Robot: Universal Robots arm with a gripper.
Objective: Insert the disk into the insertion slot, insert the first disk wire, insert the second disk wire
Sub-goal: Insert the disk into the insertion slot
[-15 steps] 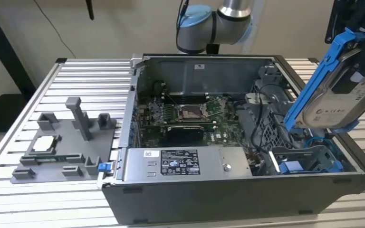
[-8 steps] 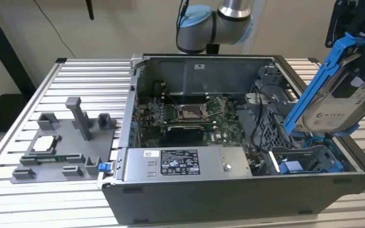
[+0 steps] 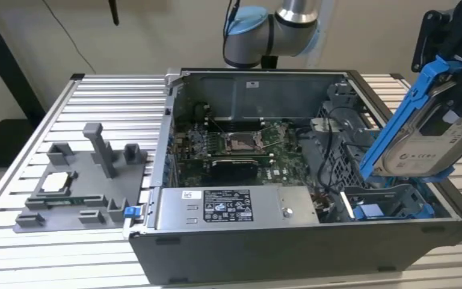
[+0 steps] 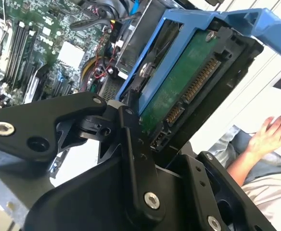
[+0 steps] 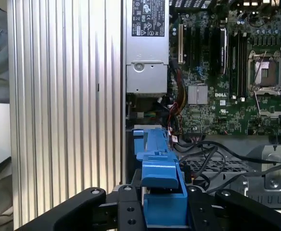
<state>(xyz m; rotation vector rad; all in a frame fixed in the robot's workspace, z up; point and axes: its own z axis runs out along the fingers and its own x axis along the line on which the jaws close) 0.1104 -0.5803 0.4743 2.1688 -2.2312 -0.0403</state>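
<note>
One disk (image 3: pixel 428 141), tilted, claw (image 5: pixel 164 204) clamped on it (fingers (image 5: pixel 203 211) on either side). One insertion slot (image 3: pixel 387 201) below the claw, disk not yet seated. One open case (image 3: pixel 295 253). Surface: ribbed metal table (image 3: pixel 94 102). Room: one person's hand (image 4: pixel 275 132) beyond the claw.

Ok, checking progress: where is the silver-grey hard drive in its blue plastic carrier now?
The hard drive hangs tilted in the black gripper at the exterior view's right, above the grey sheet-metal drive bay, not yet inserted.
</note>
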